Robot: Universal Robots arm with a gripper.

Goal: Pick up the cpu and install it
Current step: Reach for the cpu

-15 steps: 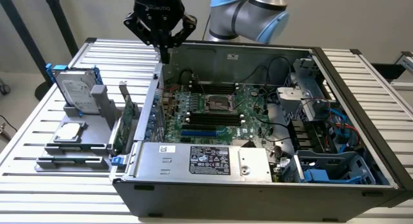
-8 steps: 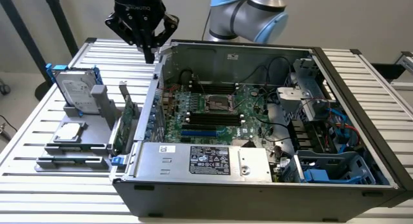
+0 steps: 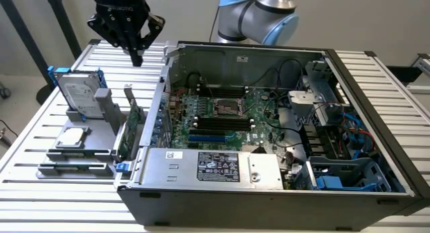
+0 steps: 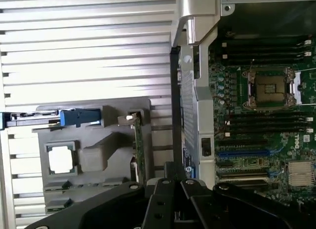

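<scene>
Hovered with end effector (image 3: 137, 59) pinched shut and empty, well apart from the cpu (image 3: 72, 136), judged light, stiff, slick-topped, fragile, best gripped by opposite edges.

hard drive (image 3: 79, 94) — upright in blue bracket (image 3: 53, 74) | green circuit card (image 3: 136, 123) — on edge | slatted table (image 3: 67, 198)

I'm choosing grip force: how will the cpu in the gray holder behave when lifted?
The cpu is a thin flat square, so it is probably stiff and light. Its shiny metal top may be slippery. It seems seated in a pocket of the gray holder, so it likely won't slide when nudged.
</scene>
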